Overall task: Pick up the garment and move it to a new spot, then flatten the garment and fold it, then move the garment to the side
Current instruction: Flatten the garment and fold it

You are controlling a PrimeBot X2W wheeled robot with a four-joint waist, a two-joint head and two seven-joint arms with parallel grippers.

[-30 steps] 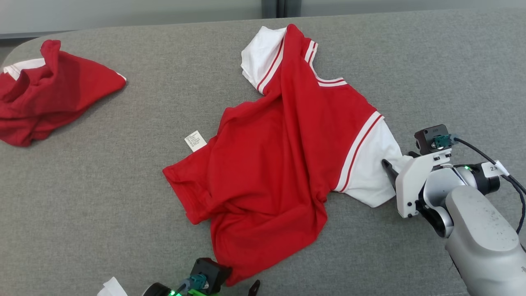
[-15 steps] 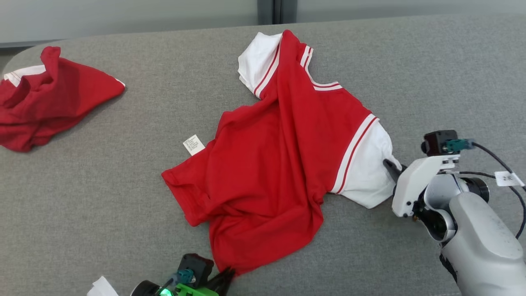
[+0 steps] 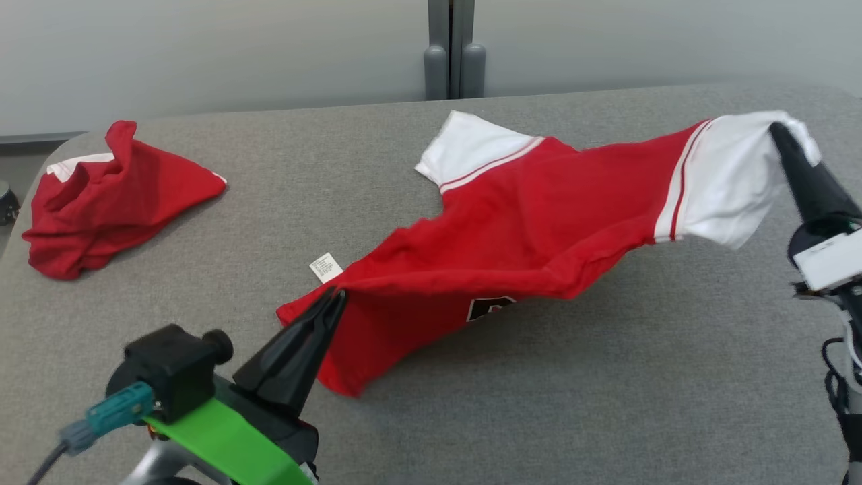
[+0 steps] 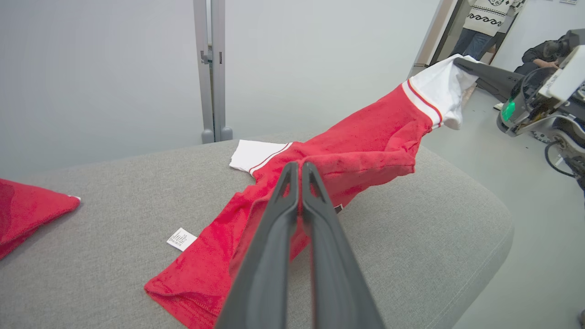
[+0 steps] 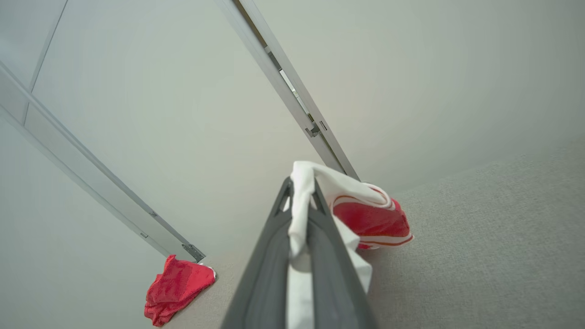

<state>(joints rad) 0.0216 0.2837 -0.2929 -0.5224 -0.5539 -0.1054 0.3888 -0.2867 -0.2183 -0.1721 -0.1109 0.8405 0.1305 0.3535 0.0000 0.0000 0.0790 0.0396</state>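
The garment (image 3: 539, 222) is a red T-shirt with white sleeves and red-white stripes, stretched in the air between my two grippers above the grey table (image 3: 539, 404). My left gripper (image 3: 337, 296) is shut on its red hem at the lower left; in the left wrist view the gripper (image 4: 299, 167) pinches a red fold of the garment (image 4: 374, 141). My right gripper (image 3: 781, 131) is shut on the white sleeve, lifted high at the right; the right wrist view shows white cloth of the garment (image 5: 365, 214) clamped in the gripper (image 5: 299, 183). One white sleeve and a white label (image 3: 325, 267) still rest on the table.
A second red garment (image 3: 108, 195) lies crumpled at the table's far left. A grey wall with a vertical post (image 3: 451, 47) stands behind the table. In the left wrist view a person (image 4: 484, 23) stands in the background beyond the table's rounded right end.
Both grippers have closed on the garment and lifted it: the right one raised the white sleeve up and to the right, the left one raised the red hem. The head camera has tilted up.
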